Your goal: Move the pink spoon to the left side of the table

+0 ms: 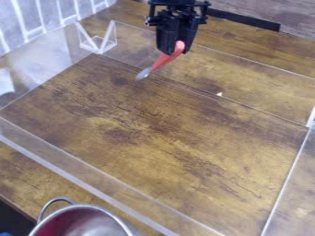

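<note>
The pink spoon (164,60) hangs tilted above the table (160,129), its pink handle uppermost and its small silver bowl pointing down to the left, near the top centre of the camera view. My gripper (174,46) points downward and is shut on the spoon's handle. The top of the handle shows between the black fingers. The spoon's bowl floats clear of the dark brown wood.
Clear acrylic walls (74,171) border the tabletop in front, on the left and at the right. A clear triangular stand (96,39) sits at the back left. A large steel bowl (76,223) lies outside the front wall at the bottom left.
</note>
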`<state>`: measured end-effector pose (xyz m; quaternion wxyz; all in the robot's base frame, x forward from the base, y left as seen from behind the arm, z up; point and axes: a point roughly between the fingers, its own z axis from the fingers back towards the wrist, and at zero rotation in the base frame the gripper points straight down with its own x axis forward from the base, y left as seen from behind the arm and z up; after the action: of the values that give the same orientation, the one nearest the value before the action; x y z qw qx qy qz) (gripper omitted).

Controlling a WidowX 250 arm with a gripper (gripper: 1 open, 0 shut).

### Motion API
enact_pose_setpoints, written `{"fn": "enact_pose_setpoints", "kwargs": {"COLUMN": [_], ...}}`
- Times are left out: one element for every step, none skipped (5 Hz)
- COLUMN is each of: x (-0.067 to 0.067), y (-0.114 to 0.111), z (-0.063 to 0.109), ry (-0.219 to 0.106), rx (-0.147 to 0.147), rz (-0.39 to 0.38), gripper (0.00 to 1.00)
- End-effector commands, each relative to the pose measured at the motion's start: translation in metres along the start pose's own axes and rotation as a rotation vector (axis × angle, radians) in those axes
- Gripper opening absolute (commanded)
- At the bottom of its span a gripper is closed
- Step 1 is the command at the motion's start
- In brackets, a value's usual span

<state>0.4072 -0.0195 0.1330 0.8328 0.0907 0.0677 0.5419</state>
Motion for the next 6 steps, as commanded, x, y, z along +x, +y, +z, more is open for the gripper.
{"fn": "enact_pose_setpoints", "kwargs": {"x": [0.006, 0.003, 0.021, 0.036, 0.034, 0.028], "y": [0.013, 0.011, 0.011, 0.005, 0.008, 0.023], "z": [0.055, 0.054, 0.043, 0.033, 0.023, 0.035], "ry": [-0.055, -0.033, -0.029, -0.024, -0.024, -0.025], "rx": [-0.141, -0.131, -0.123, -0.109, -0.089, -0.12], "rz": [0.076, 0.21, 0.232, 0.249, 0.233, 0.229], "gripper": [0.0, 0.0, 0.0, 0.0, 0.0, 0.0]}}
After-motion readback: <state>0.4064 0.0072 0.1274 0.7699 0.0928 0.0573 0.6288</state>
